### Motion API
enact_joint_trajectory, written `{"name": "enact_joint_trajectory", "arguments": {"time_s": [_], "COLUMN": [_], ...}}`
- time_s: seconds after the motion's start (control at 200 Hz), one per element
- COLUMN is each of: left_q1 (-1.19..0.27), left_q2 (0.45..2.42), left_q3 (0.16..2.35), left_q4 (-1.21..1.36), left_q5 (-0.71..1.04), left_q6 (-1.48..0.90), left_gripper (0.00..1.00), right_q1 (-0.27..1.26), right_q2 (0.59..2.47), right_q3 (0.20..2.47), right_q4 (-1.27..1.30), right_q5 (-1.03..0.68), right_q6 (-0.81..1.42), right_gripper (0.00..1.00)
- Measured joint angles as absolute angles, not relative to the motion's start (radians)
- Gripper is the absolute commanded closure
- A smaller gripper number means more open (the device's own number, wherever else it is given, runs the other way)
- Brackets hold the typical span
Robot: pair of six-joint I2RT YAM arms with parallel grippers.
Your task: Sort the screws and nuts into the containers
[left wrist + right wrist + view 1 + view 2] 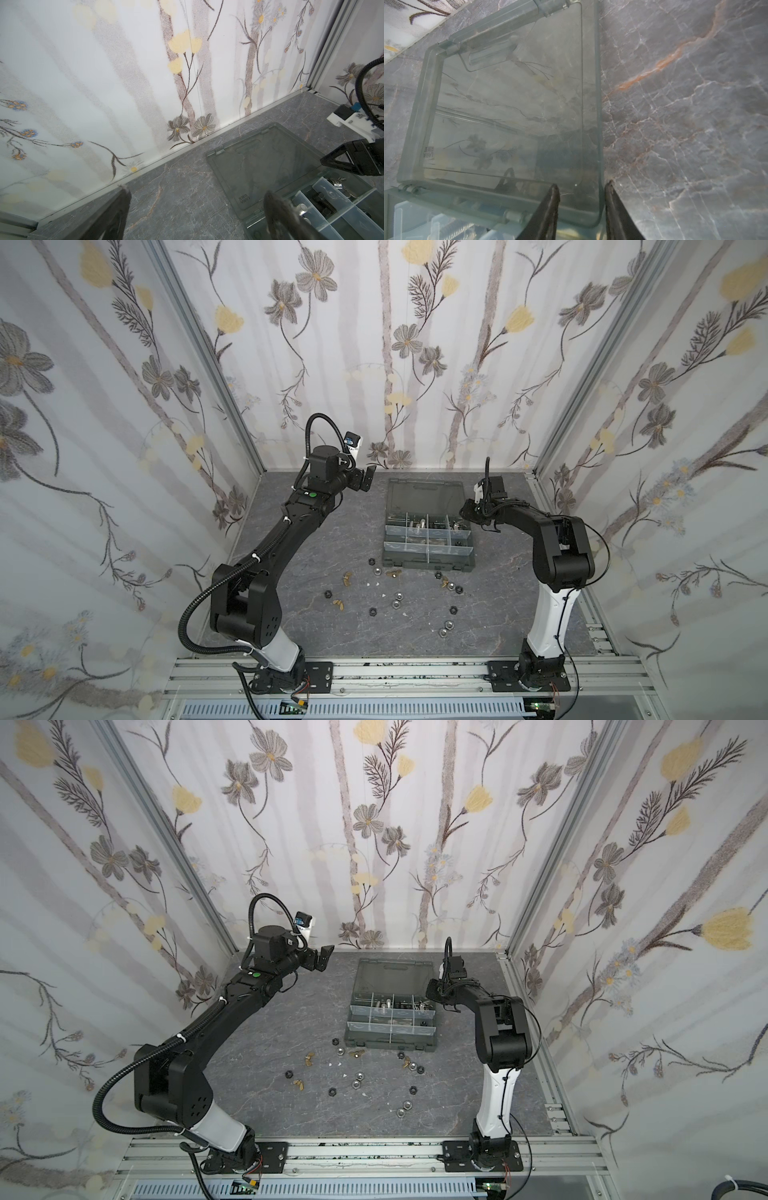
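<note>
Right gripper (582, 185): fingers narrowly parted, nothing between them. Tips sit over the edge of the lid (508, 104) of the organiser case (428, 566). Its compartments (415, 536) lie under the wrist, blurred there.
Screws (321, 202) lie in one compartment.
Nuts (397, 604) lie loose on the table (311, 531), nearer the arms' bases than both tools.
Left gripper (196, 189): raised, spread wide, empty, with the case off to one side.

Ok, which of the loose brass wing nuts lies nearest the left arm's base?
The brass wing nut beside a black hex nut; the others lie farther back, nearer the case.
</note>
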State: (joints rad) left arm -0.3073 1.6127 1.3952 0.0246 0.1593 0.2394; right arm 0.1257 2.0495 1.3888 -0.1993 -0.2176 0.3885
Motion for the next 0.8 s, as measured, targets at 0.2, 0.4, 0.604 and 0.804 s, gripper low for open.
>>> {"name": "enact_joint_trajectory", "arguments": {"time_s": [0.2, 0.4, 0.604, 0.804], "left_q1": [-0.317, -0.318, -0.319, -0.319], "left_q2": [1.633, 1.640, 1.641, 1.644], "left_q3": [1.404, 1.409, 1.409, 1.401], "left_q4": [0.015, 0.010, 0.011, 0.013], "left_q5": [0.150, 0.149, 0.149, 0.142], "left_q6": [0.240, 0.244, 0.244, 0.244], "left_gripper": [0.00, 0.00, 0.00, 0.00], "right_q1": [0.119, 0.115, 0.109, 0.099], "right_q2": [2.084, 2.081, 2.041, 2.017], "right_q3": [1.428, 1.414, 1.383, 1.382], "right_q4": [-0.198, -0.190, -0.176, -0.111], "right_q5": [-0.235, -0.276, -0.292, -0.327], "right_q6": [0.373, 0.373, 0.376, 0.399], "right_gripper": [0.82, 0.89, 0.89, 0.83]}}
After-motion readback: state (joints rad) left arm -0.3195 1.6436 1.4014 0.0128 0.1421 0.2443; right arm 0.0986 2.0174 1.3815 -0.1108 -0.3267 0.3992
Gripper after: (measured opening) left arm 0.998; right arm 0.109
